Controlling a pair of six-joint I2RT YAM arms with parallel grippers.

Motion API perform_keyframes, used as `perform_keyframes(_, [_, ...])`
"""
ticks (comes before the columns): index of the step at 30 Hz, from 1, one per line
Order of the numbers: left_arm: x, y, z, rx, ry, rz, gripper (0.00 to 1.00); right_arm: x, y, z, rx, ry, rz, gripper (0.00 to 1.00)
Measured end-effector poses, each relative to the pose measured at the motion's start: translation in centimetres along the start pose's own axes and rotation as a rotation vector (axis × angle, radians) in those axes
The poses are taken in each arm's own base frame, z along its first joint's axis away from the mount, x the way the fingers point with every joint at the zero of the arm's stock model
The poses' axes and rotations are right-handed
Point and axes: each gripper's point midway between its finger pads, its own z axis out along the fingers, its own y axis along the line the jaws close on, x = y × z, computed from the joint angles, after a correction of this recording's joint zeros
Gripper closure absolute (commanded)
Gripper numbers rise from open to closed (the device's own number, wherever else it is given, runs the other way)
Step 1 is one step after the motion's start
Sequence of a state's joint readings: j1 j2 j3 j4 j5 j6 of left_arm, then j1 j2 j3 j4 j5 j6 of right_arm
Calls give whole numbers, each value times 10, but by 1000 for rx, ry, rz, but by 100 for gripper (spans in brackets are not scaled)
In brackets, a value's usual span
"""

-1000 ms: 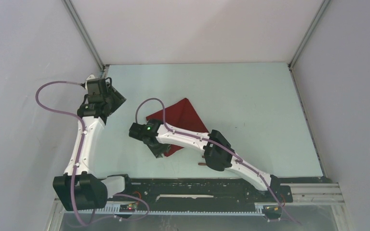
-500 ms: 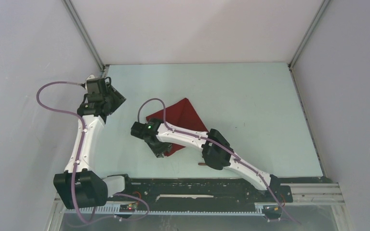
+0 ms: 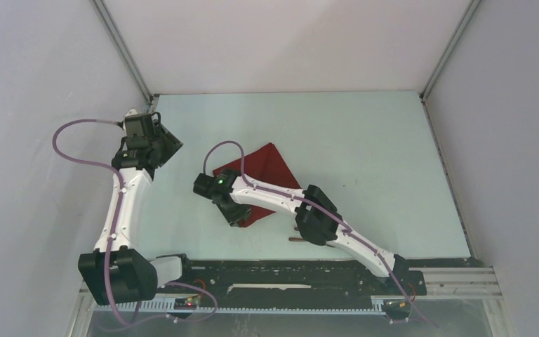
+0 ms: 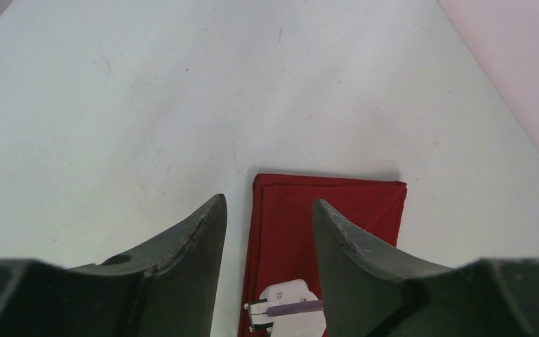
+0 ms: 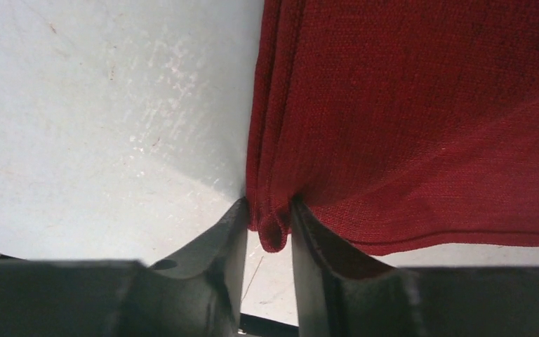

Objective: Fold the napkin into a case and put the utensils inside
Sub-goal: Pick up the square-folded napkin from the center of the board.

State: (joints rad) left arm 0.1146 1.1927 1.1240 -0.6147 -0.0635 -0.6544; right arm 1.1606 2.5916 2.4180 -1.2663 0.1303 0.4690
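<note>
Both arms are built of white shell links joined by chunky black housings. The left arm (image 3: 121, 203), at the left of the top view, trails a looping mauve cable (image 3: 55, 138). The right arm (image 3: 274, 201), lower middle, carries a like cable clipped along its links, and a green light (image 3: 220, 181) glows on its black wrist block. The left pincer (image 4: 268, 205) has dark grey, tapering fingers (image 4: 189, 246) with scuffed edges, and the right pincer (image 5: 268, 207) matches.

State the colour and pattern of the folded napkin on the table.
Dark red, plain with no pattern; the napkin shows best in the right wrist view.
</note>
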Motion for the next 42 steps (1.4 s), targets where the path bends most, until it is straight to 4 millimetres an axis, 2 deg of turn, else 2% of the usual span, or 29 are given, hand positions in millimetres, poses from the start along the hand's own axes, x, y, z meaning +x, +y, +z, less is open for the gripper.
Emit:
perform_keyframes(7, [6,3,4,3,20,-4,43,-1,-8,0,46,-25,-25,99])
perform_keyframes(8, [9,4,6,3,32,-6,42,-1,-9,-1,50,-33,-33,100])
perform_keyframes(10, [15,6,10,9,63,-12,34,-2,-9,-2,50,-44,-50,100])
perform_keyframes(17, [45,14,43,101,228,-130,27,-6,-6,-6,-56,-105,-48,100])
perform_keyframes(21, [79,35,60,140,340,-295,23,-14,-7,-18,-200,-149,9,100])
perform_keyframes(26, [123,45,65,174,452,-397,14,-35,-14,-42,-344,-229,84,100])
perform_keyframes(29, [144,49,63,189,494,-428,12,-45,-19,-51,-396,-263,112,100])
perform_keyframes(34, [157,40,70,222,529,-411,11,-43,-20,-48,-432,-261,126,100])
perform_keyframes(38, [167,33,76,235,549,-392,16,-34,-18,-43,-448,-243,126,100])
perform_keyframes(42, [174,31,85,220,554,-389,24,-31,-20,-49,-462,-253,128,100])
